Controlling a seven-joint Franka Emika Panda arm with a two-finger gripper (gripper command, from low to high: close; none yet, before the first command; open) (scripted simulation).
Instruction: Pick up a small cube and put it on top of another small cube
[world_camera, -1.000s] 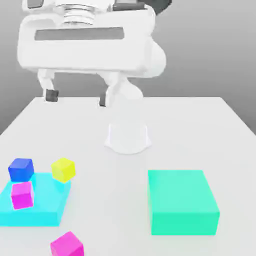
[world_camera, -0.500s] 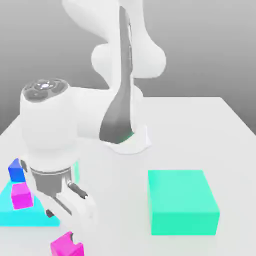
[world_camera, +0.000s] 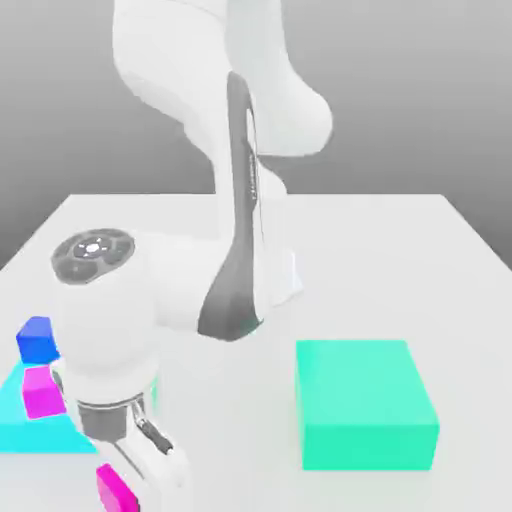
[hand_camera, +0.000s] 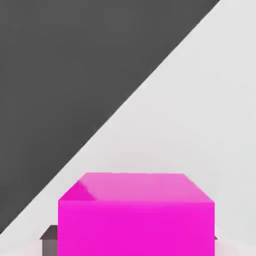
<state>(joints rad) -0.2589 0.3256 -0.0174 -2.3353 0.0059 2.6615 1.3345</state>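
Note:
A small magenta cube (world_camera: 112, 490) sits at the table's front edge, on the exterior view's left. My gripper (world_camera: 128, 494) has come down over it, and the white hand covers most of the cube. In the hand view this magenta cube (hand_camera: 135, 215) lies between my dark fingers (hand_camera: 49, 238), which press against its sides. A second small magenta cube (world_camera: 42, 392) rests on a flat cyan block (world_camera: 22, 428). On the back edge of that block is a small blue cube (world_camera: 36, 340).
A large green block (world_camera: 365, 402) lies on the white table (world_camera: 400, 250) towards the exterior view's right. My arm's bulky white links rise over the left and middle of the table, hiding what lies behind them.
The arm swung from high at the back down to the front left corner. The hand lowered over the front magenta cube and the fingers closed on it. The arm now covers the yellow cube.

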